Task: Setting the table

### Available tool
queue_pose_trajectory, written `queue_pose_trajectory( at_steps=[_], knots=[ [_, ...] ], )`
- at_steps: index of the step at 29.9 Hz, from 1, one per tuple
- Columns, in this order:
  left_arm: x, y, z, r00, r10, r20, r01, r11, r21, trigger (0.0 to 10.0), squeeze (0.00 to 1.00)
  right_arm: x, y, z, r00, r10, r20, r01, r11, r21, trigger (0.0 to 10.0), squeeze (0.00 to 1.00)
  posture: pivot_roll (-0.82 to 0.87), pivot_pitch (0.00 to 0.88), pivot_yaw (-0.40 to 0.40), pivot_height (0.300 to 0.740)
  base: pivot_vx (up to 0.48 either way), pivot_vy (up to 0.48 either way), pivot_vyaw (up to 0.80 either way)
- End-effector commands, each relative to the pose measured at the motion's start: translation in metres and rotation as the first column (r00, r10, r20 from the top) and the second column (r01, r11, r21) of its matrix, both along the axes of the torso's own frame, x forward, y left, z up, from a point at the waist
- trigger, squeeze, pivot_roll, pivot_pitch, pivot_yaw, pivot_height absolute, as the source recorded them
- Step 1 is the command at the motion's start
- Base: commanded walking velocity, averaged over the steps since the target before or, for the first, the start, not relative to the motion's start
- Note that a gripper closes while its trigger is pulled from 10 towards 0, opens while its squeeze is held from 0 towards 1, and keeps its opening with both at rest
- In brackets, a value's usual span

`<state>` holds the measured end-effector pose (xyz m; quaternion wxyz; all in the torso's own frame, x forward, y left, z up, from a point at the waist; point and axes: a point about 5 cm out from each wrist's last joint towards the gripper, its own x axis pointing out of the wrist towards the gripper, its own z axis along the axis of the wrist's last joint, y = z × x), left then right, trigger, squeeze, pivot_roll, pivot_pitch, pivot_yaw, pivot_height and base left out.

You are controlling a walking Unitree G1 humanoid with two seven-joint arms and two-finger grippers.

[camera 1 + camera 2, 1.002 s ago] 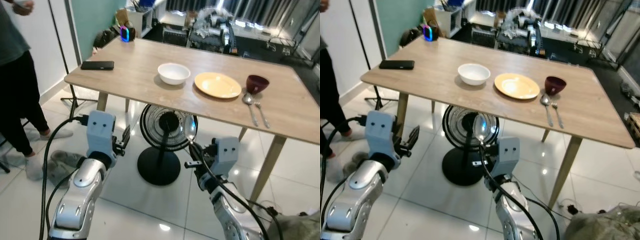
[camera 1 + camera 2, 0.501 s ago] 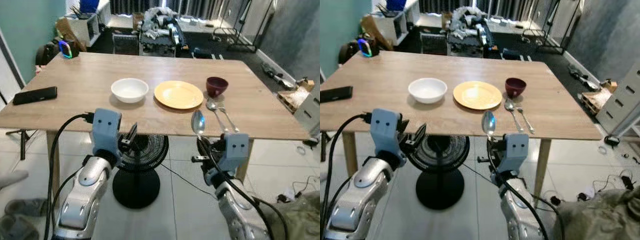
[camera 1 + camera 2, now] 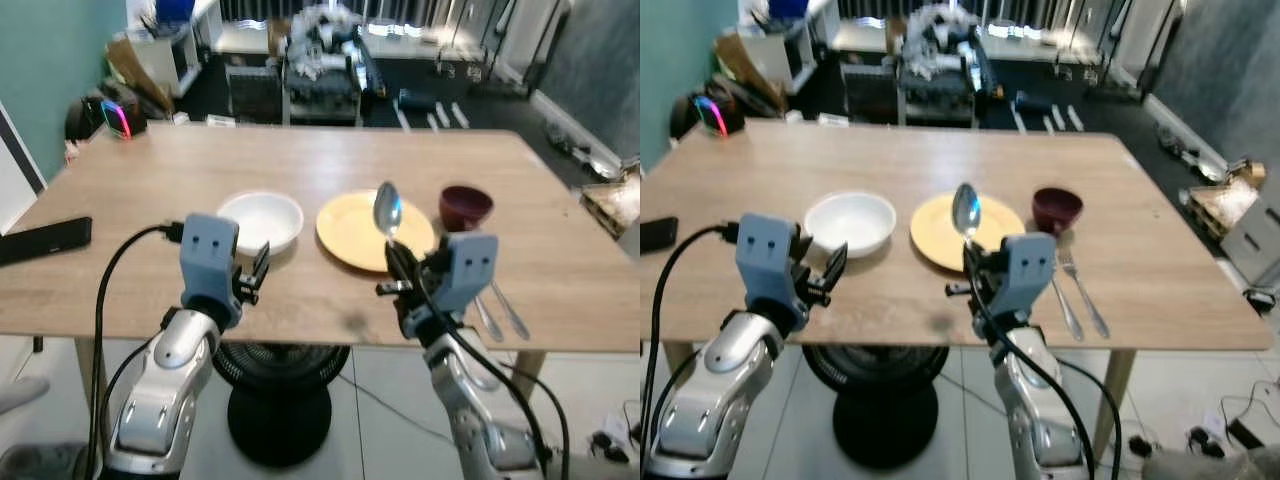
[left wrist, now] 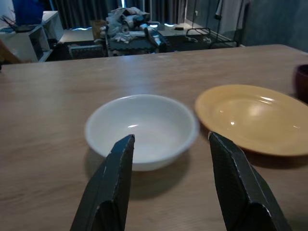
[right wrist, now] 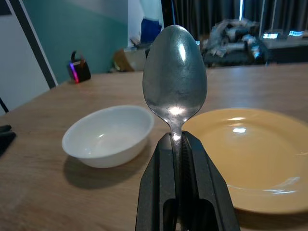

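Table; spoon handle pincer-hidden

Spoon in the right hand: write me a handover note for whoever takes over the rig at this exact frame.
Right hand: shut on the spoon, bowl end up, over the near edge of the table in front of the yellow plate.
Left hand: open, holding nothing, aimed at the white bowl.
Laid out: white bowl, yellow plate, dark red bowl in a row; a fork and spoon lie right of the plate.
Done: dishes and one cutlery pair set.
Left: put the held spoon down, probably beside the white bowl or plate.
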<state>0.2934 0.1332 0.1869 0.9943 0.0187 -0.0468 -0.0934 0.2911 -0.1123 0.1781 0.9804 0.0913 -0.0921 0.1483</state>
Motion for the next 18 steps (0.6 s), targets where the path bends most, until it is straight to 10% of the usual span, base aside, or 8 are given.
queue_pose_trajectory(
  at_steps=[1, 9, 18],
  knots=[
    [0.000, 0.001, -0.002, 1.000, 0.007, -0.006, -0.007, 1.000, 0.007, 10.0, 0.00, 0.000, 0.002, -0.001, 1.000, 0.006, -0.005, -0.006, 1.000, -0.009, 10.0, 0.00, 0.01, 0.000, 0.053, 0.740, 0.480, 0.000, 0.00],
    [-0.001, -0.001, -0.003, 1.000, -0.003, -0.014, 0.003, 1.000, 0.007, 10.0, 0.00, 0.005, -0.003, -0.003, 0.999, -0.035, -0.010, 0.034, 0.998, -0.054, 10.0, 0.00, 0.01, 0.000, 0.053, 0.740, 0.358, 0.000, 0.00],
    [-0.002, 0.000, -0.002, 1.000, -0.008, -0.018, 0.008, 1.000, 0.002, 10.0, 0.00, 0.022, -0.042, -0.021, 0.990, -0.136, -0.021, 0.120, 0.928, -0.353, 10.0, 0.00, 0.02, 0.000, 0.052, 0.740, 0.000, 0.000, 0.00]
  ],
)
